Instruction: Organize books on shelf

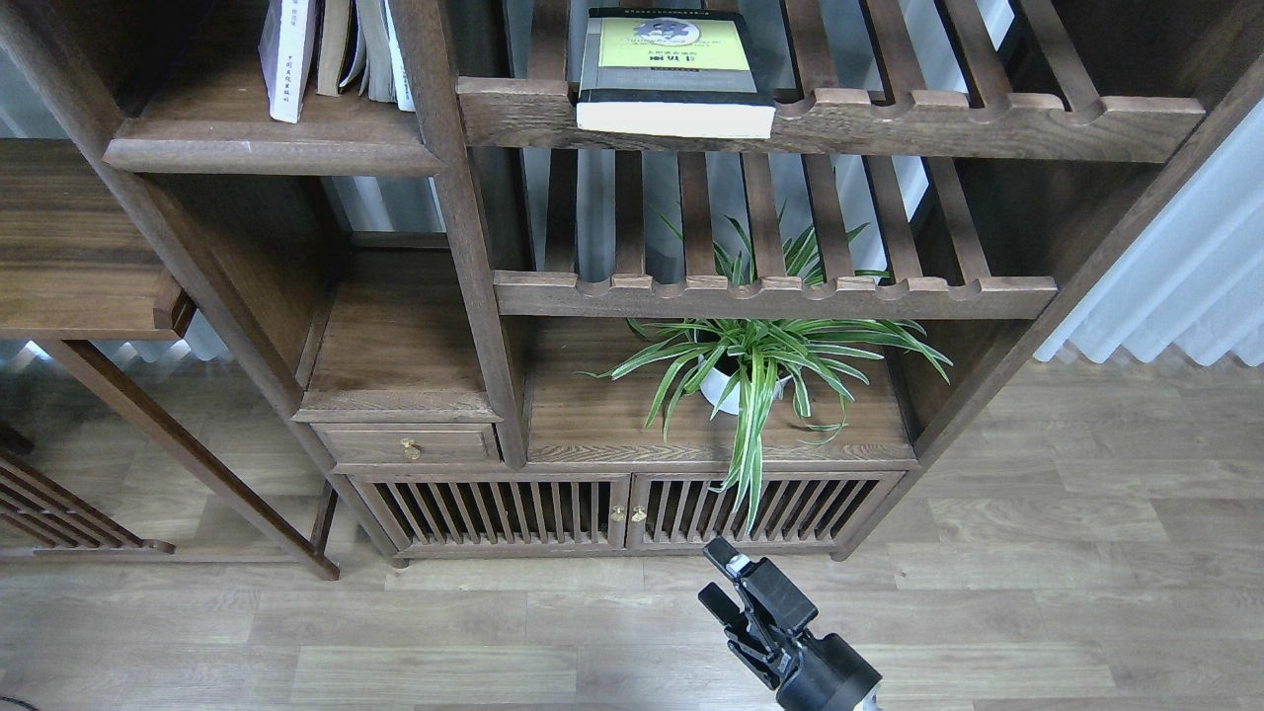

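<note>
A pale lavender-white book (284,54) stands upright on the solid dark-brown shelf (267,150) at the top left, with other upright books (365,44) beside it. The black-grey book with a yellow-cream panel (676,69) lies flat on the upper slatted rack (938,118), its front edge over the rail. The red book is out of view. My right gripper (719,578) is low in front of the cabinet, open and empty, far below the books. My left gripper is out of view.
A potted spider plant (755,370) stands on the cabinet top under the lower slatted rack (770,291). A small drawer (410,446) and slatted doors (622,512) are below. A side table (79,257) stands at the left. White curtains (1175,286) hang at the right.
</note>
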You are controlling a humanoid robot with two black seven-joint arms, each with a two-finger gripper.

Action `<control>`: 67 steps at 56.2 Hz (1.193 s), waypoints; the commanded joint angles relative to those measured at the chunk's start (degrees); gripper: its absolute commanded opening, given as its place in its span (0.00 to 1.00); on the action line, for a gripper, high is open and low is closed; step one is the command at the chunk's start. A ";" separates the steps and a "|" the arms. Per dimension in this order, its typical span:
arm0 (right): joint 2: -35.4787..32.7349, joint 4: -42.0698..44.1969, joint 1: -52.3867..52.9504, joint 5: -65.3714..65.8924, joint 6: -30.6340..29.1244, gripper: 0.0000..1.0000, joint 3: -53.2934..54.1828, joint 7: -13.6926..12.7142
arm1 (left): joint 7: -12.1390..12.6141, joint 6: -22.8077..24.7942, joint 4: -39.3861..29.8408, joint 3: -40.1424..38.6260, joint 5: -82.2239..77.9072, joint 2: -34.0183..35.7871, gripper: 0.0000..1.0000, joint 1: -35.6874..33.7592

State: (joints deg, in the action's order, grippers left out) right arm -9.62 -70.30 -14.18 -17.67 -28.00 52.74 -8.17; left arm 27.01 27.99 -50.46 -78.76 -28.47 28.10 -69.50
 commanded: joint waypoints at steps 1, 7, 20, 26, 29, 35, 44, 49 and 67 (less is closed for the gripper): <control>0.13 -0.10 0.03 0.00 0.00 0.99 0.00 0.00 | -0.38 -0.81 0.89 0.80 0.08 -1.29 0.07 -1.16; 0.13 -0.10 0.03 -0.08 0.00 0.99 0.09 0.00 | -0.46 -5.74 1.33 0.98 0.08 -1.56 0.08 -1.34; 0.04 -0.10 0.03 -0.08 0.00 0.99 0.09 0.00 | 0.77 -4.70 0.45 1.41 0.61 -0.24 0.08 -1.16; 0.04 -0.10 0.12 -0.08 0.00 0.99 0.17 0.00 | 0.68 -4.78 1.33 1.68 0.52 0.02 0.08 -1.43; 0.04 -0.10 0.12 -0.08 0.00 0.99 0.09 0.00 | 0.68 -4.96 1.50 2.20 0.52 0.02 0.07 -1.51; 0.04 -0.19 0.38 -0.08 0.00 0.99 0.09 0.00 | 0.85 -5.57 1.85 3.35 0.17 0.37 0.07 -1.87; -0.14 -0.19 0.47 -0.08 0.00 0.99 0.17 0.00 | 0.99 -4.78 3.00 4.14 0.43 3.28 0.13 -2.22; -0.05 -0.19 0.56 -0.08 0.00 0.99 0.17 0.00 | 0.99 -4.61 3.61 4.31 0.43 3.28 0.12 -2.39; -0.23 -0.27 0.91 -0.08 0.00 0.99 0.17 0.00 | 0.99 -4.52 7.74 7.74 0.87 2.84 0.10 -3.45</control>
State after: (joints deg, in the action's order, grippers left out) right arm -9.70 -70.57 -13.21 -17.75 -28.00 52.91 -8.17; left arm 28.00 23.41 -44.29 -73.19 -27.80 31.20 -72.61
